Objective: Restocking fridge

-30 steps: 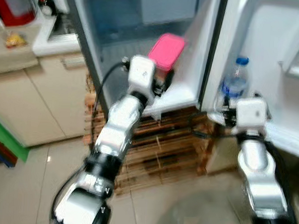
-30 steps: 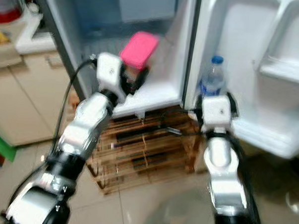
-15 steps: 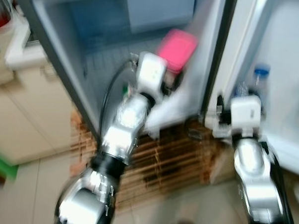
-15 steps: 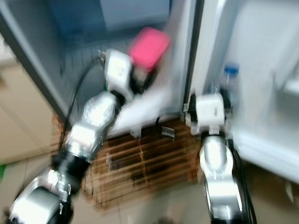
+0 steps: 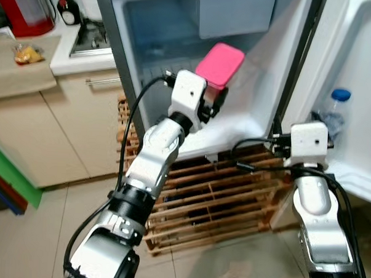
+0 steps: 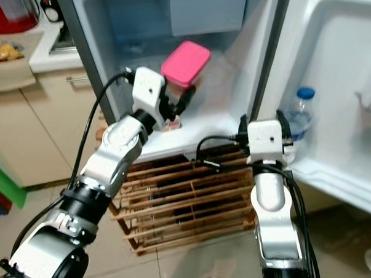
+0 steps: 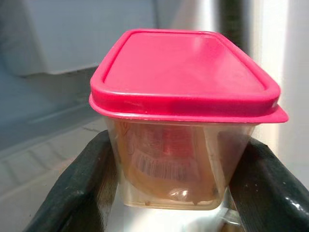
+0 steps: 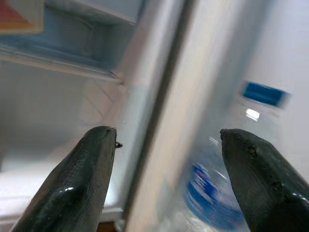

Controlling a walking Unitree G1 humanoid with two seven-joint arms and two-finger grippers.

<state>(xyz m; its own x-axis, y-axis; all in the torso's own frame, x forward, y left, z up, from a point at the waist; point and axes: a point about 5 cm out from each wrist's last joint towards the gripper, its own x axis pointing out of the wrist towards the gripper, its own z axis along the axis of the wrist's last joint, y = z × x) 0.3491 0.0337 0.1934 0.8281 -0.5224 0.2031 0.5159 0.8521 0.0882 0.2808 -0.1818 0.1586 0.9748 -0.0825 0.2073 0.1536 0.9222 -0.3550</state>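
A clear plastic tub with a pink lid [image 5: 219, 65] is held up inside the open fridge [image 5: 154, 33], just above its white floor. My left gripper [image 7: 169, 193] is shut on the tub, one black finger [image 7: 77, 188] on each side of it. Brownish food and a label show through the tub's wall [image 7: 169, 166]. My right gripper [image 8: 166, 159] stands open near the hinge edge of the fridge door [image 5: 368, 48], with nothing between its fingers. A water bottle with a blue cap [image 5: 332, 116] stands in the door's lower shelf, just beyond that gripper.
The fridge rests on a wooden slatted pallet [image 5: 214, 195]. To the left is a beige cabinet [image 5: 44, 127] with a counter, a red jug [image 5: 28, 9] and a dark bottle [image 5: 67, 7]. A pale drawer [image 5: 234, 15] hangs inside the fridge above the tub. Tiled floor lies in front.
The head view has swung and cleared of blur. The pink-lidded tub stays in my left gripper, at about the same place in the fridge. My right gripper remains by the door's water bottle.
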